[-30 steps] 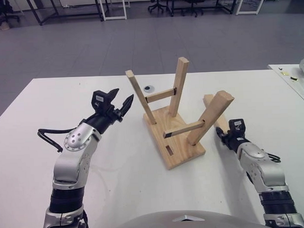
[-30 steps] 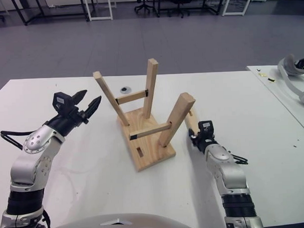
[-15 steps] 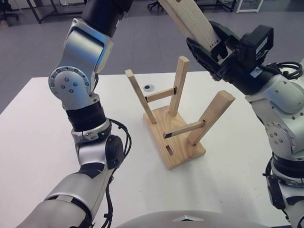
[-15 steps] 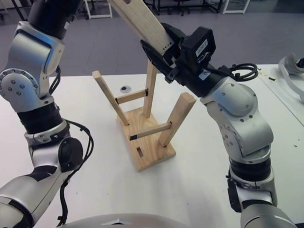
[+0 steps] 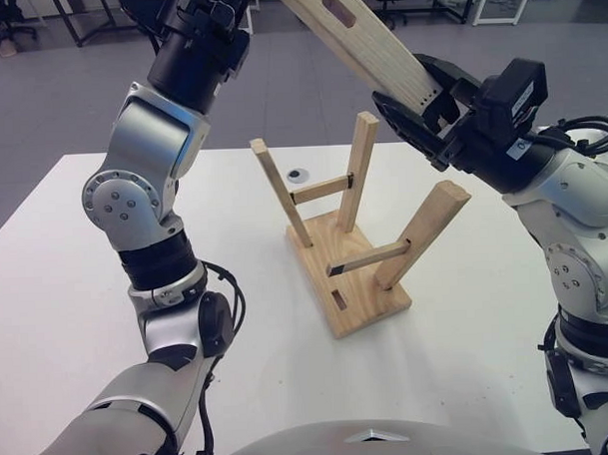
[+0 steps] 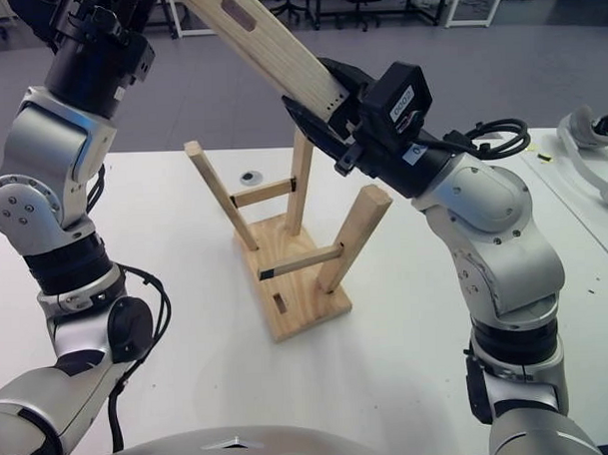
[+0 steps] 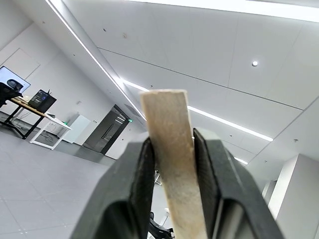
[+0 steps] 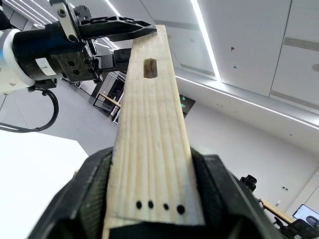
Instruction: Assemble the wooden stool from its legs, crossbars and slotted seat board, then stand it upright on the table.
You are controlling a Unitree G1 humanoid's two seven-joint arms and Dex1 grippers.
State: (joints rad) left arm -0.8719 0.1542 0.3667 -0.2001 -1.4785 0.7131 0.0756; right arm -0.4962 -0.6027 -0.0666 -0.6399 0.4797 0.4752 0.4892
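Note:
A loose wooden leg (image 5: 373,45) with a slot in it is held slanting in the air above the stool. My right gripper (image 5: 421,99) is shut on its lower end. My left gripper (image 7: 172,144), raised high, is shut on its upper end (image 8: 144,45). The partly built stool lies upside down on the white table (image 5: 85,255). Its seat board (image 5: 358,290) rests flat, and an open slot shows near the front corner. Three legs (image 5: 357,171) stand up from it, two joined by a crossbar, the third with a crossbar whose other end is free.
A small dark round piece (image 5: 298,175) lies on the table behind the stool. A second table with a white object (image 6: 593,148) stands at the far right. Open floor and office furniture lie beyond.
A second ago only the right gripper was low at the table, the leg lying right of the stool. Now both arms are raised and hold the leg; in the last half second it has tilted slightly.

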